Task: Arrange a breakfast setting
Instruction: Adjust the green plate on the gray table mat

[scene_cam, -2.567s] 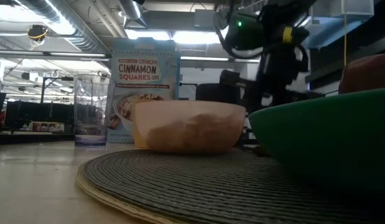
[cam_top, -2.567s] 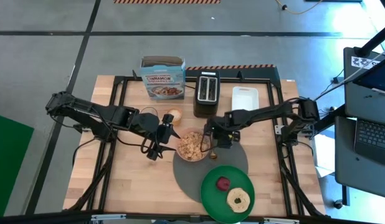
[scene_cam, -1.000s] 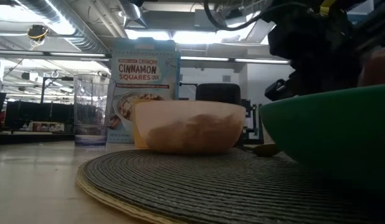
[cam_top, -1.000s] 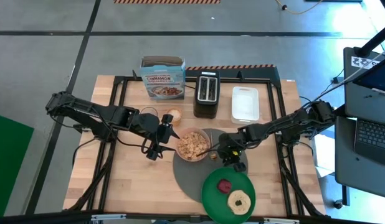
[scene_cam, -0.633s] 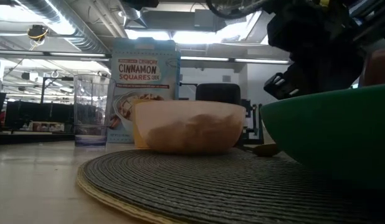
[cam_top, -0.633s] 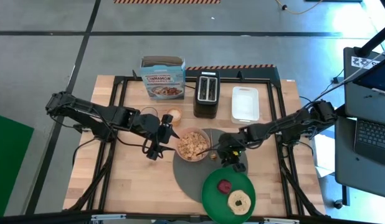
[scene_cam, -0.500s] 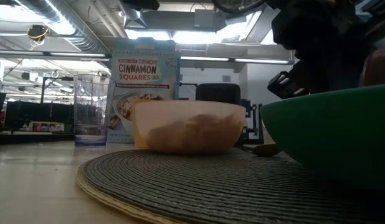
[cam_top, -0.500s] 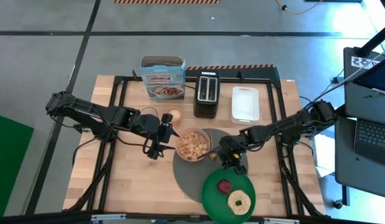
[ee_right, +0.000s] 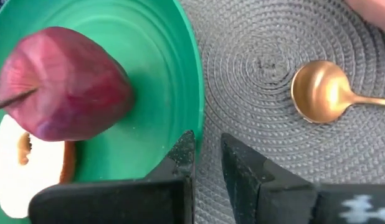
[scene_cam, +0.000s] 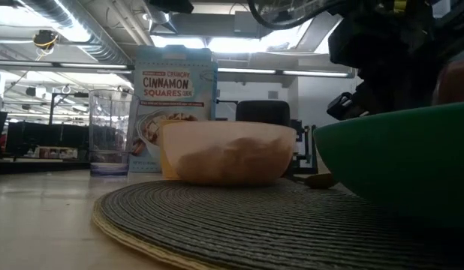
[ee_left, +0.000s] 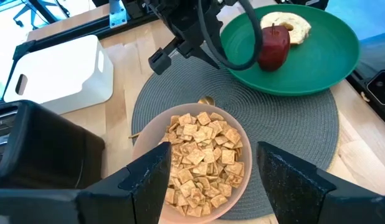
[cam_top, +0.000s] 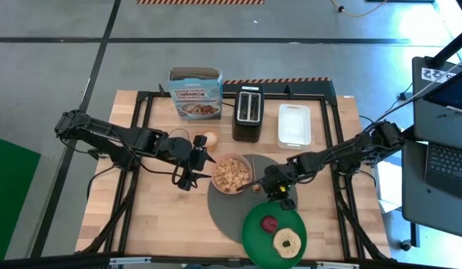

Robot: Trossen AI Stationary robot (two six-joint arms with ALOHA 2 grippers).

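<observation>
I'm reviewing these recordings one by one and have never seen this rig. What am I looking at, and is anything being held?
Two dark robot arms work at a wooden table. One picture looks straight down, one sits at table height, and two come from cameras on the wrists. On the grey placemat stand a bowl of cereal, a small spoon and a green plate with an apple and a bagel. Behind are a cereal box, a toaster and a white tray. The right gripper has its fingers nearly closed at the plate's rim; the left gripper is open beside the bowl, holding nothing.
</observation>
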